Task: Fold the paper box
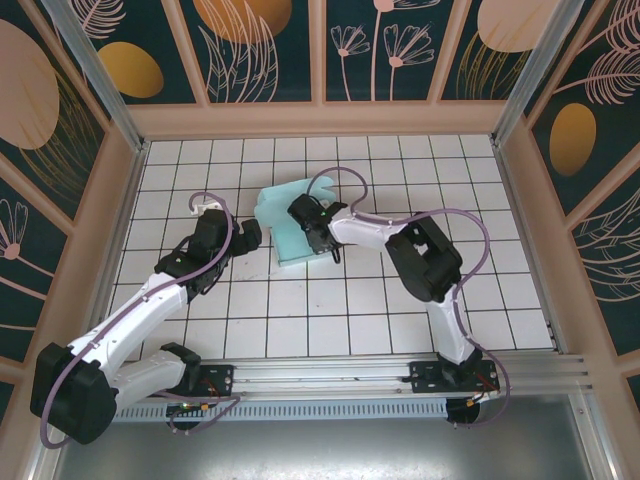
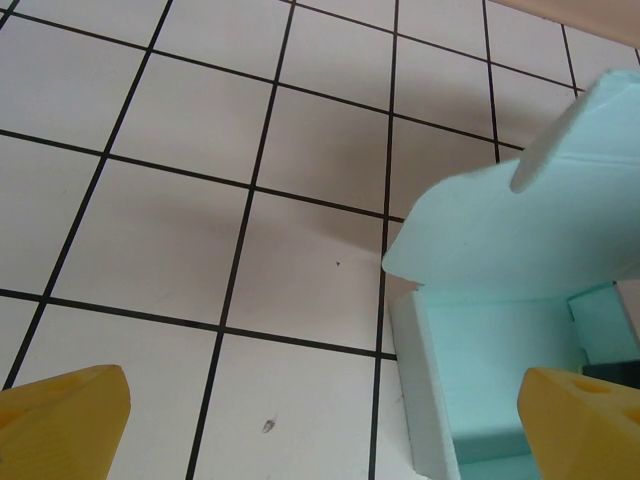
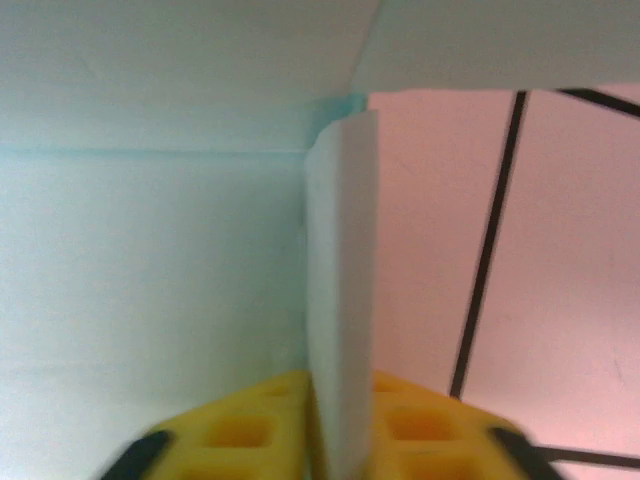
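One paper box (image 1: 281,216) of pale teal card lies on the white tiled table (image 1: 400,180), a little left of centre and towards the far side, partly folded. In the left wrist view the paper box (image 2: 500,330) shows an upright white-edged side wall, a flat floor and a broad flap raised above them. In the right wrist view the paper box (image 3: 150,250) presents one thin wall edge-on, standing between the two yellow fingers (image 3: 230,430) of the right gripper (image 3: 340,410). The fingers lie close on either side of this wall; whether they clamp it cannot be told. From above, the right gripper (image 1: 301,222) sits over the box, its arm reaching in from the right. The left gripper (image 1: 250,236) is just beside the box's left edge, apart from it, jaws spread wide. Its yellow fingers (image 2: 70,410) frame the left gripper (image 2: 325,420) view, with table and part of the box between them. Wooden-framed panels (image 1: 260,50) painted with plants enclose the table.
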Tool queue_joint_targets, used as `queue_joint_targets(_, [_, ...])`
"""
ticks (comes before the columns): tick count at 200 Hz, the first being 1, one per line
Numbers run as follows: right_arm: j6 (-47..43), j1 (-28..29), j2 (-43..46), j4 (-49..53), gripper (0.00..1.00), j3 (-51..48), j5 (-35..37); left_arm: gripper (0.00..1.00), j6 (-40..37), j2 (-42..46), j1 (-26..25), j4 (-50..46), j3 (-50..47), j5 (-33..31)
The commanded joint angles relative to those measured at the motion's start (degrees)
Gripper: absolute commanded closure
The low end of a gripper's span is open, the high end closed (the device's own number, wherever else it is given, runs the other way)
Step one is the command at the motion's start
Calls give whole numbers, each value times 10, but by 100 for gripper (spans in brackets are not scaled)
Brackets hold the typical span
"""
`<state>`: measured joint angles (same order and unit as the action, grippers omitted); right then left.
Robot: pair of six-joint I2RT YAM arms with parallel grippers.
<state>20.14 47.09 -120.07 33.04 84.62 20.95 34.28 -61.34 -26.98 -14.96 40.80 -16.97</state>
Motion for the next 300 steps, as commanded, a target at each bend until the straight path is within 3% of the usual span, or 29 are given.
queue_joint_targets(1, [2, -9, 72, -25, 47, -43, -33, 1, 2, 8, 3, 22, -1, 0])
queue_joint_targets(11, [1, -13, 111, -54, 37, -65, -46, 1, -2, 10, 3, 34, 2, 10])
queue_joint_targets(31, [-6, -28, 180, -103, 28, -111, -76, 1, -14, 16, 4, 55, 8, 23])
queue_joint_targets(64, [-40, -59, 278, -180, 23, -192, -128, 2, -117, 10, 11, 83, 36, 81])
queue_joint_targets(90, [-80, -89, 341, -239, 22, -253, -198, 2, -215, -42, 18, 29, 109, 95])
queue_joint_targets(102, [-99, -92, 360, -258, 22, -276, -220, 9, -250, -74, 29, -9, 145, 117])
queue_joint_targets(138, [-116, -93, 390, -284, 21, -317, -243, 11, -326, -181, 56, -117, 273, 199])
queue_joint_targets(151, [-117, -94, 398, -287, 21, -327, -244, 19, -352, -218, 62, -163, 309, 209])
queue_joint_targets(198, [-122, -104, 420, -294, 21, -354, -245, 19, -470, -303, 64, -280, 387, 235])
queue_joint_targets(227, [-123, -106, 426, -298, 21, -360, -244, 37, -498, -344, 72, -319, 417, 215])
queue_joint_targets(265, [-122, -107, 430, -297, 21, -364, -242, 39, -515, -365, 86, -324, 436, 219])
queue_joint_targets(300, [-123, -107, 430, -295, 21, -365, -243, 53, -531, -393, 92, -324, 445, 242])
